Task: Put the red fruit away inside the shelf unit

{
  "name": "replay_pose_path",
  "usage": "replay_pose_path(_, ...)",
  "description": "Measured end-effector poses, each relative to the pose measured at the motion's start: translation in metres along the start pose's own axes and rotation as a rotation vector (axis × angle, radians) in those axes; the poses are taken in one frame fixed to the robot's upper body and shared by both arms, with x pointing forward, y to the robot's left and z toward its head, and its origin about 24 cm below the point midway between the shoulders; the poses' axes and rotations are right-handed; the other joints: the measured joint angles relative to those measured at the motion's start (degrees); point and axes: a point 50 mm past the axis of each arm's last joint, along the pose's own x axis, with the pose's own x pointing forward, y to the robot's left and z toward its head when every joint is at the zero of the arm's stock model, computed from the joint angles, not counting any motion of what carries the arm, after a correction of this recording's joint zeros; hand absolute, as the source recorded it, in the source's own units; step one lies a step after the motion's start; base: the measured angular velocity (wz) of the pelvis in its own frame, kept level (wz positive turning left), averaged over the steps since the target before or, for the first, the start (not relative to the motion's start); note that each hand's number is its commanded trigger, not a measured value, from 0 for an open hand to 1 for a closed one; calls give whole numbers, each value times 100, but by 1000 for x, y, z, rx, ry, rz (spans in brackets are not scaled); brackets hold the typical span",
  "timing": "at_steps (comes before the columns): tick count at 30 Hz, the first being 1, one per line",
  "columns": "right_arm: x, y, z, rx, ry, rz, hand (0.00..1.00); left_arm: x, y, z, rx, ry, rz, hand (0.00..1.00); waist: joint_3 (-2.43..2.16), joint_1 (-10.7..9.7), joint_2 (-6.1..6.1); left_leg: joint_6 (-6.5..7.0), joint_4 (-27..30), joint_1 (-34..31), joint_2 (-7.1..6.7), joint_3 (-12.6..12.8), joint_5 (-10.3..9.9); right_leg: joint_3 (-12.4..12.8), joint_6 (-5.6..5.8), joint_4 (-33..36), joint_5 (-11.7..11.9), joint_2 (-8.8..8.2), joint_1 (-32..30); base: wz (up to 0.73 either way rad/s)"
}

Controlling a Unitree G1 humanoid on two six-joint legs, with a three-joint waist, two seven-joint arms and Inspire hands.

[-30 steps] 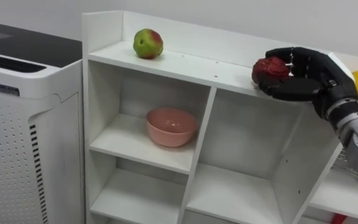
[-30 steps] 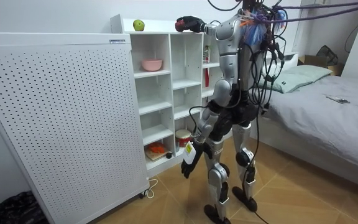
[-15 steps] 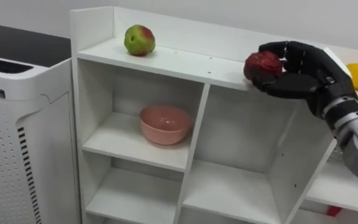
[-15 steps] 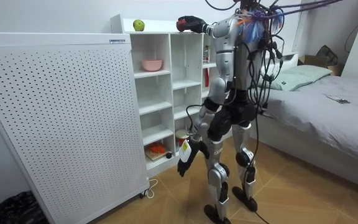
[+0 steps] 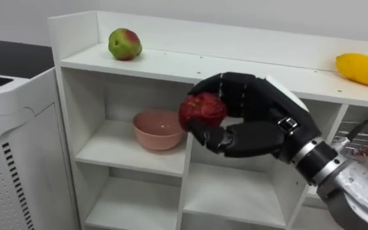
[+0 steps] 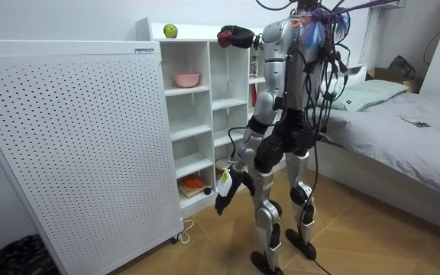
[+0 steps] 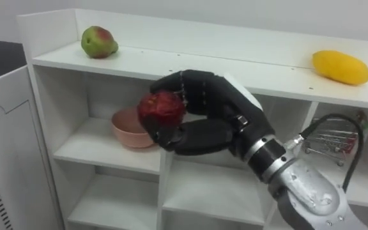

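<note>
now red fruit held off top shelf: right hand, fingers curled round it, drawn back and lowered before pink bowl compartment. placement judged not yet done. left hand hung at side.

The right arm is raised to shoulder height toward the shelf unit, its silver wrist coming up from the lower right. The right hand is held just in front of the unit's upper compartments, fingers and thumb curled round a red fruit. The left arm hangs down, with the left hand level with the unit's lower compartments
</note>
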Motion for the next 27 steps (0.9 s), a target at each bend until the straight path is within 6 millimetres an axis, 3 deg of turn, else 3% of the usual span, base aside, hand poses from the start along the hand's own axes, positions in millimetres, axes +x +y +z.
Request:
replay_pose_path(4, -1, 12, -11, 160, -12, 20, 100, 0, 1, 3, -2, -9, 18, 0, -17, 30, -31, 0, 67, -148, 8, 6, 1, -18, -29, 10, 18, 4, -105, 3)
replay_pose_path(6, -3, 21, -30, 237, 42, 25, 100, 0, -1, 4, -13, -8, 15, 0, -16, 26, -29, 0, 108, -221, 7, -3, 1, -31, -29, 52, 18, -5, -171, 3)
replay_pose_path(9, -15, 27, -78, 341, 213, -6, 100, 0, -3, 15, 4, -35, 5, 0, 18, 22, 19, 1, 323, -528, 12, -36, 1, -144, -29, 219, 18, -31, -428, 11)
replay_pose_path(11, -27, 22, -112, 424, 340, -97, 100, 1, -3, 29, 3, -76, 0, 0, 62, 7, 86, 3, 609, -958, 22, -14, 0, -237, -29, 418, 18, -61, -801, 19)
replay_pose_path(13, -36, 20, -131, 475, 409, -161, 100, 1, 0, 39, -1, -95, 4, 0, 128, 56, 197, 31, 749, -1259, 35, -12, 17, -256, -46, 553, 28, -68, -1100, 4)
replay_pose_path(15, -50, 23, -158, 572, 502, -245, 100, 1, -2, 46, -6, -105, 12, 0, 125, 61, 374, 64, 875, -1581, 35, -16, 39, -298, -48, 797, 26, -104, -1469, 0)
replay_pose_path(18, -68, 26, -181, 723, 568, -356, 100, -1, -8, 54, -11, -127, -5, 0, 123, 60, 503, 101, 970, -1917, -5, -11, 93, -296, -63, 1103, -19, -181, -1893, 1)
replay_pose_path(24, -97, 11, -204, 1024, 540, -677, 100, -2, -8, 64, -29, -159, -9, 0, 159, 82, 558, 129, 1359, -2746, -60, -9, 114, -278, -101, 1737, -134, -310, -2793, 1)
replay_pose_path(27, -100, -1, -206, 1154, 453, -820, 100, -2, -7, 66, -54, -160, 4, 0, 194, 105, 573, 136, 1629, -3237, -66, 31, 113, -239, -138, 2120, -183, -369, -3358, -5)
